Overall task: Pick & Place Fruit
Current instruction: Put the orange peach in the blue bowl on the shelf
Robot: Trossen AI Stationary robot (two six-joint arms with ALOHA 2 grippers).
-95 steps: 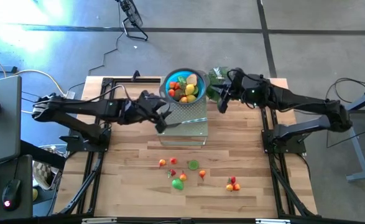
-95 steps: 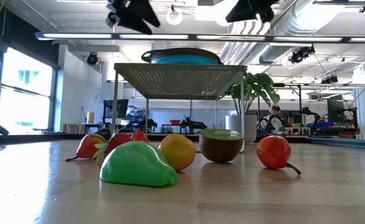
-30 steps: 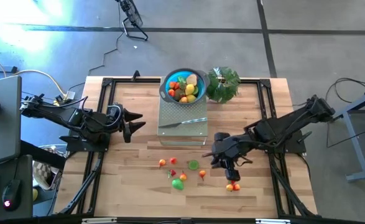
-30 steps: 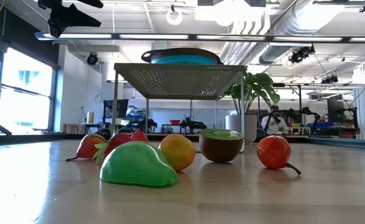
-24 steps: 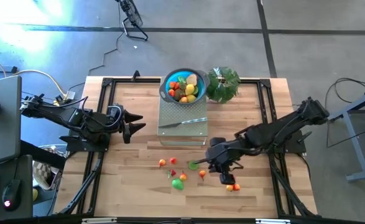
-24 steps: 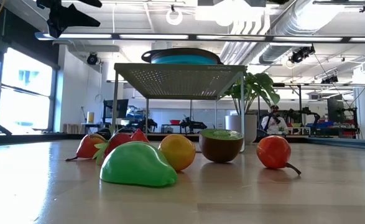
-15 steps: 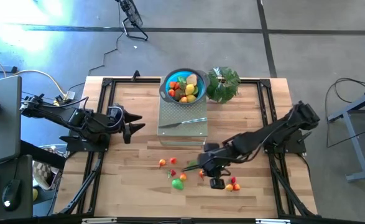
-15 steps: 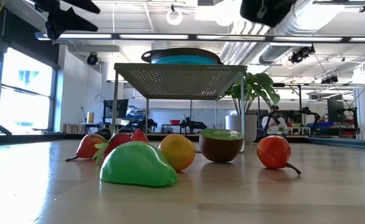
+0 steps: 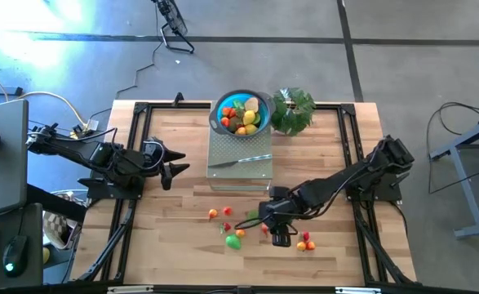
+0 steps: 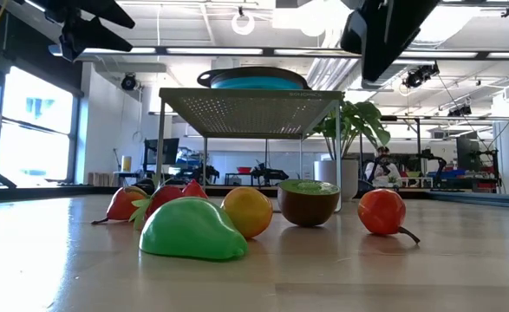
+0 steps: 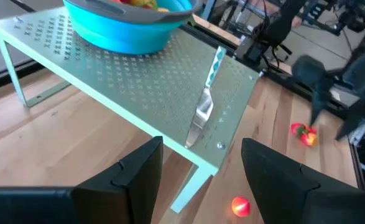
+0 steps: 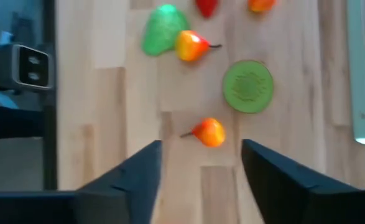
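Several small toy fruits lie loose on the wooden table near its front: a green pear [image 12: 160, 34], a yellow-red fruit [image 12: 191, 45], a kiwi half [image 12: 249, 86] and an orange-red fruit [image 12: 208, 132]. Three more fruits [image 9: 305, 242] lie to their right. My right gripper [image 9: 273, 227] hangs open above the orange-red fruit, slanting down, its fingers clear of the fruit. More fruit fills the blue bowl [image 9: 241, 113] on the green perforated rack [image 9: 239, 167]. My left gripper [image 9: 174, 167] waits open, left of the rack.
A slim silver knife [image 11: 206, 99] lies on the rack's top beside the bowl. A leafy green plant [image 9: 293, 110] stands at the back, right of the bowl. Black rails run along the table's left and right sides. Bare wood lies left of the loose fruits.
My right gripper has sunk and gone toward the table's near edge, from beside the plant to above the orange-red fruit. The fruits have stayed where they were.
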